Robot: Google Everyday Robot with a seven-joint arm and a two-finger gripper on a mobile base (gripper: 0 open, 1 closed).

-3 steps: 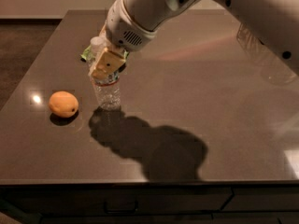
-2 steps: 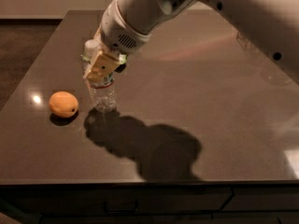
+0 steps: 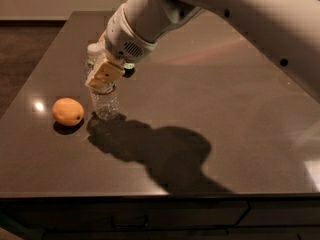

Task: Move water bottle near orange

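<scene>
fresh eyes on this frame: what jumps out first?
The big white arm coming in from the upper right, with its gripper open around the upper part of the water bottle, left of the table's middle. Next comes the orange, just left of the bottle, close but not touching. The arm's heavy shadow spreads over the front of the dark table.

Bottle (image 3: 106,104): clear, ribbed, upright, base on the table (image 3: 235,99); its upper part is hidden within the gripper (image 3: 104,78), which is open around it. Orange (image 3: 68,111): round, resting on the table just beside the bottle, on its left in view, not touching.
</scene>
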